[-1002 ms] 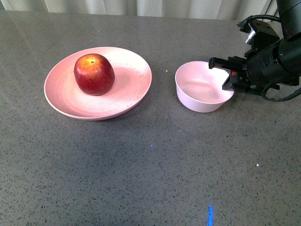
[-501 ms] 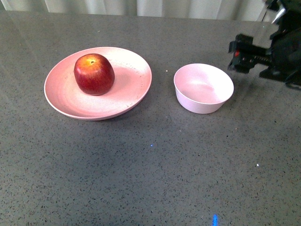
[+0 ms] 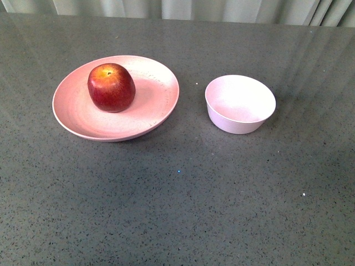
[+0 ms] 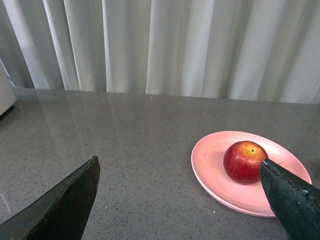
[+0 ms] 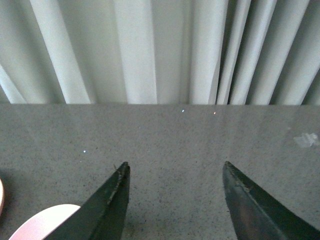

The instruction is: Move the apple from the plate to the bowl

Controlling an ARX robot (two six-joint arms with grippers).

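Observation:
The dark red apple [image 3: 111,87] with a yellow patch at its stem sits on the wide salmon-pink plate [image 3: 150,111] at the left of the grey table. To its right stands the small pale pink bowl [image 3: 240,103], with nothing in it. Neither arm shows in the front view. In the left wrist view the apple [image 4: 243,161] and plate [image 4: 210,165] lie ahead of my left gripper [image 4: 180,162], which is open and holds nothing. My right gripper [image 5: 175,167] is open over bare table, with the bowl's rim [image 5: 47,222] at the picture's edge.
The grey speckled tabletop [image 3: 177,194] stretches wide around both dishes. White curtains [image 4: 175,45] hang behind the table's far edge. A pale object [image 4: 5,95] shows at the edge of the left wrist view.
My right arm was beside the bowl with its gripper at the rim, then drew back to the right and has left the front view. Apple, plate and bowl have not moved.

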